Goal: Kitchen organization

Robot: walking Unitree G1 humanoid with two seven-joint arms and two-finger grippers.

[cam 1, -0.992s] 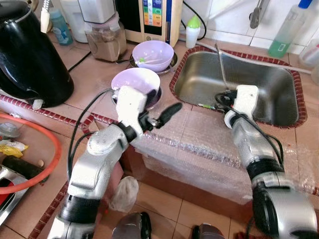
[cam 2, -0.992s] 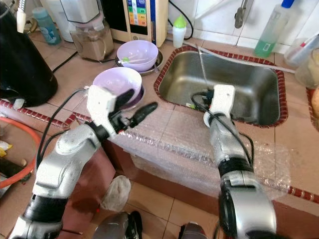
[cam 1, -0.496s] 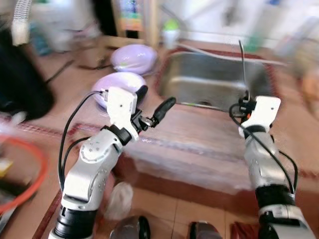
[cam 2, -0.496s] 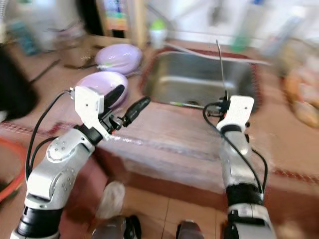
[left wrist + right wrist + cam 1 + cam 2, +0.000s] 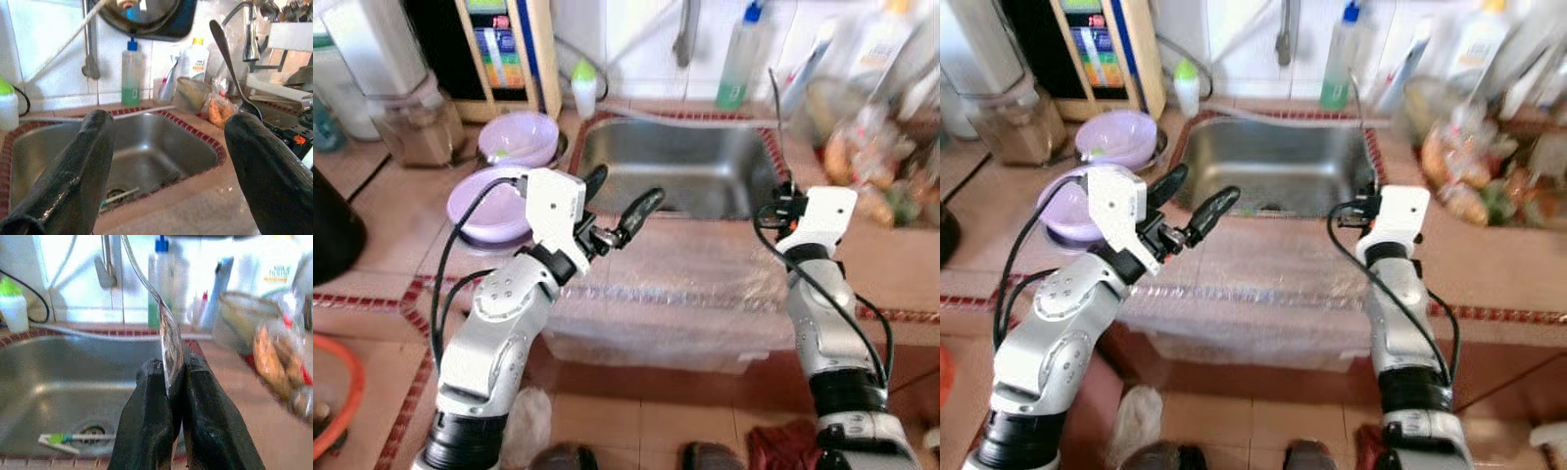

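Spoon (image 5: 168,340) clamped in right gripper (image 5: 171,377), above sink (image 5: 705,166)

The packets and jars (image 5: 871,147) at the desk's far right corner are too blurred to name. The spoon (image 5: 168,333) runs out past the picture's top edge, its bowl pinched between the right hand (image 5: 172,377) fingers. The black pot (image 5: 333,230) is cut off at the desk's left edge.

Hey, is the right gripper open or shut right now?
Shut: the right gripper has its two black fingers pinched on the bowl of a metal spoon, handle pointing up.
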